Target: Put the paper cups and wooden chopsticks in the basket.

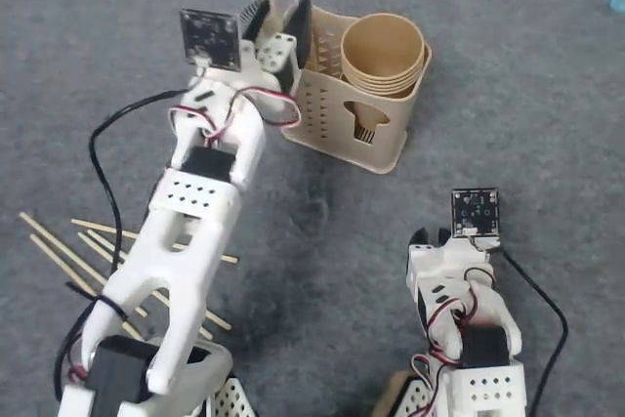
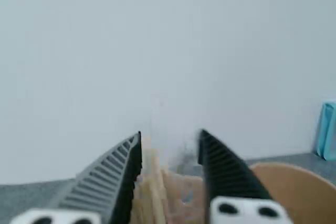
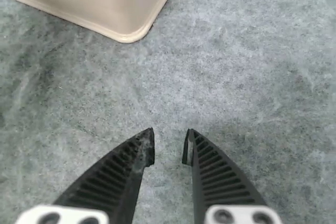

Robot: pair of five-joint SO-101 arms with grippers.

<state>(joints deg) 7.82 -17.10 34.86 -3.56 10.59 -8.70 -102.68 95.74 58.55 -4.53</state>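
Observation:
The beige slotted basket point(image 1: 356, 129) stands at the back of the grey carpet, and its base also shows in the right wrist view point(image 3: 105, 3). A stack of paper cups point(image 1: 383, 51) sits inside it; a cup rim point(image 2: 294, 192) lies beside my left gripper. My left gripper point(image 1: 278, 15) is open over the basket's left compartment, with wooden chopsticks point(image 2: 154, 182) standing between its fingers without being clamped. Several more chopsticks point(image 1: 98, 253) lie on the carpet at the left, partly under the left arm. My right gripper point(image 3: 168, 142) hovers open and holds nothing, low over the carpet in front of the basket point(image 1: 422, 238).
A tan object point(image 1: 395, 393) shows at the bottom edge beside the right arm's base. A black cable point(image 1: 103, 158) loops left of the left arm. A blue object point(image 2: 326, 129) stands at the far right by the wall.

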